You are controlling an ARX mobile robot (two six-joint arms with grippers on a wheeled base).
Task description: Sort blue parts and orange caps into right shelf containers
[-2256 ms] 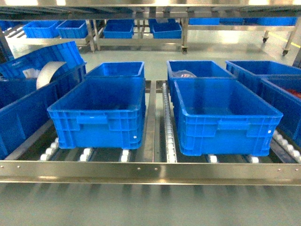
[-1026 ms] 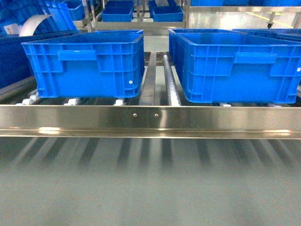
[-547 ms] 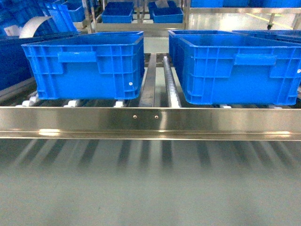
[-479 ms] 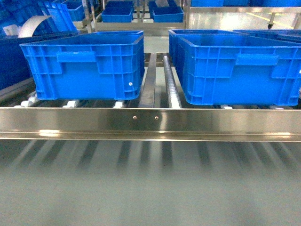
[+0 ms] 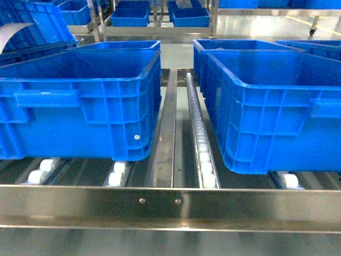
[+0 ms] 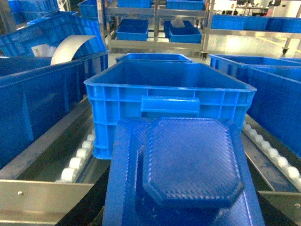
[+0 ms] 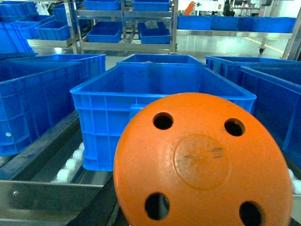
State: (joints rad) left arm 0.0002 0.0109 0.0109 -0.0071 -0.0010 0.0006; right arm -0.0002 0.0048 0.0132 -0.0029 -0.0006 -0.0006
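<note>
A textured blue part (image 6: 188,165) with a raised octagonal face fills the lower left wrist view; it hangs before the shelf rail and hides my left gripper's fingers. A round orange cap (image 7: 202,165) with several holes fills the lower right wrist view the same way and covers my right gripper's fingers. Straight ahead of each stands a large blue crate, a right shelf container (image 6: 169,89) (image 7: 160,89), open-topped. In the head view two such crates (image 5: 80,101) (image 5: 277,106) stand side by side on the rollers. Neither gripper shows in the head view.
A steel front rail (image 5: 170,205) edges the shelf, with white roller tracks (image 5: 200,144) running back between the crates. More blue crates flank both sides and stand behind. A curved white sheet (image 6: 70,47) sticks out of a left crate. Further racks (image 5: 133,13) stand at the back.
The head view has moved in on the shelf: the two front crates are much larger and nearer, and the steel rail has dropped towards the bottom of the frame.
</note>
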